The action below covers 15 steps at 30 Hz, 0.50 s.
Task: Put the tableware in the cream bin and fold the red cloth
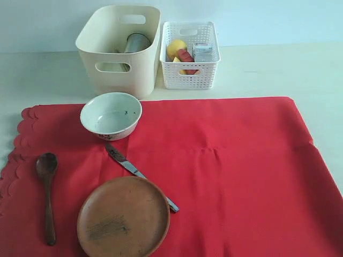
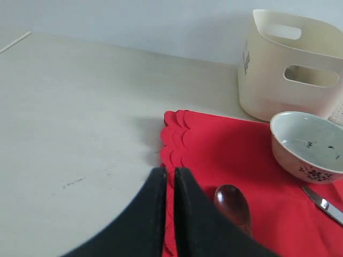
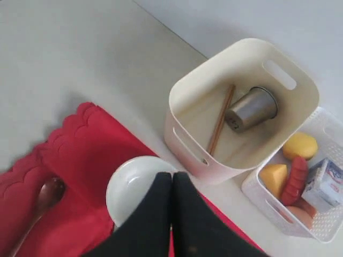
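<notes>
Clearing stage, partly done. In cream bin (image 1: 140, 64): steel cup (image 3: 252, 110), chopsticks (image 3: 221, 119). On red cloth (image 1: 241, 176): bowl (image 1: 115, 133), spoon (image 1: 48, 193), knife (image 1: 134, 170), plate (image 1: 123, 217). Left claw (image 2: 169, 174), right claw (image 3: 172, 179): pressed together, empty. Next, probably: part right claw, grip bowl rim, carry to bin. Defer folding.

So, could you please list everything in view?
red cloth: 1, red, spread on the table
cream bin: 1, cream, behind the cloth
steel cup: 1, silver, inside the cream bin
chopsticks: 1 pair, light wood, inside the cream bin
bowl: 1, pale white, on the cloth near the bin
knife: 1, metal, on the cloth between bowl and plate
plate: 1, brown, on the cloth
spoon: 1, dark wood, on the cloth left of the plate
lattice basket: 1, white, right of the bin, holding food
left gripper: 1, black, shut, by the cloth's scalloped edge
right gripper: 1, black, shut, above the bowl
</notes>
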Tool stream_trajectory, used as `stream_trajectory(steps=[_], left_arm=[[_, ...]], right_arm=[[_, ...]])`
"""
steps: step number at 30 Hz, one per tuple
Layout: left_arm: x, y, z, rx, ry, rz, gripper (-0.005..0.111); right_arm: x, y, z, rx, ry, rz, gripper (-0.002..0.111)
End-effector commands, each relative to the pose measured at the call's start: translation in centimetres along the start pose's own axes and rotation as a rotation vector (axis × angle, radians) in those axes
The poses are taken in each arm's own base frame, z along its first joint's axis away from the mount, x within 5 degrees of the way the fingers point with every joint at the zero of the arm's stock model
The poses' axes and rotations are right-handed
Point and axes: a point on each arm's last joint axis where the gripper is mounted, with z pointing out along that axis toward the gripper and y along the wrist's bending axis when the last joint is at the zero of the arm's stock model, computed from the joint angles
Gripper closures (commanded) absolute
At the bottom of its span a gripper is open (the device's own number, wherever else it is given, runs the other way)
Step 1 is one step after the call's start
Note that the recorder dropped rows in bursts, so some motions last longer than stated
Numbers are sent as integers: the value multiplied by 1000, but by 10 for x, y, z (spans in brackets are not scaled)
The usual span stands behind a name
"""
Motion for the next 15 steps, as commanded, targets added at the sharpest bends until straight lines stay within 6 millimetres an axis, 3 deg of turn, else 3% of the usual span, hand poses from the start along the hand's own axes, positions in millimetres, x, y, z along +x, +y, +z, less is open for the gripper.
stream_trajectory(steps=[1,10,15], left_arm=[[0,0,0,-1,-8,1,99],[0,0,0,-1,-8,1,99],[0,0,0,-1,-8,1,99]], right_arm=[[19,-10,-42,12,11,-27,108],[76,-29,-127,8,-6,-79,108],[141,-40,-187,-32,-146,-110,108]])
